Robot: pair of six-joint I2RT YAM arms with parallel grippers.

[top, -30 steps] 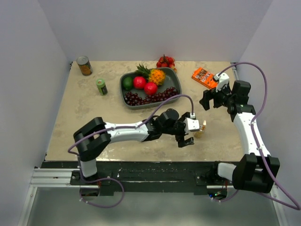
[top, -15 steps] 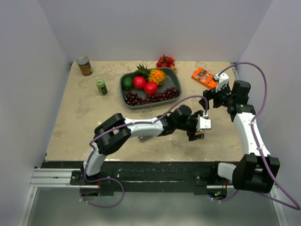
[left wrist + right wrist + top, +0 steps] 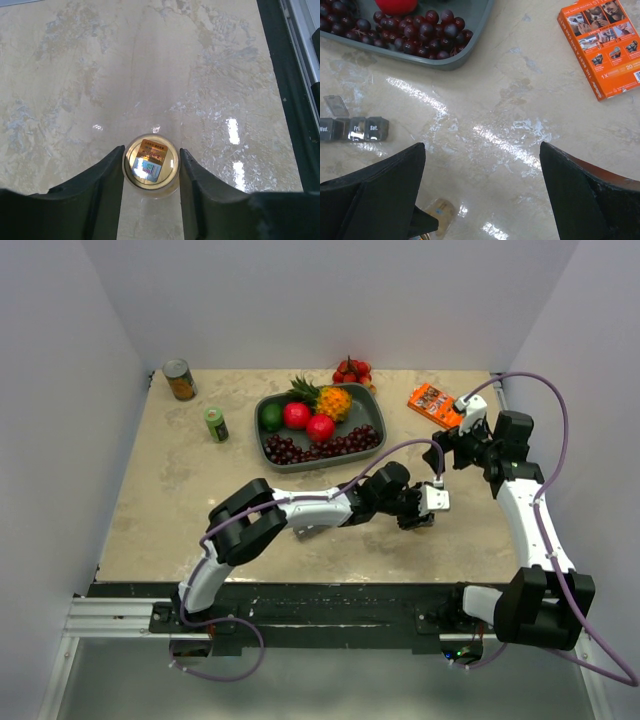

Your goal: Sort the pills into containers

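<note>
A small clear bottle with a gold label on top (image 3: 151, 160) stands on the marble table. My left gripper (image 3: 151, 167) is shut on it, one dark finger touching each side. In the top view that gripper (image 3: 425, 519) is stretched out to the right of centre. In the right wrist view, the bottle (image 3: 436, 212) lies low in the frame. The containers (image 3: 355, 128) show there at the left edge as a grey strip with day labels and one lid up. My right gripper (image 3: 482, 150) hangs open above bare table, apart from the bottle. No loose pills show.
The grey fruit tray (image 3: 372, 412) with grapes sits at the back centre, with an orange box (image 3: 433, 405) to its right. A can (image 3: 179, 379) and a small green bottle (image 3: 215, 423) stand back left. A black rail (image 3: 285, 75) borders the table beside the left gripper.
My left arm reached further right and its jaws went from wide open to shut around the small bottle. The right arm has not moved.
</note>
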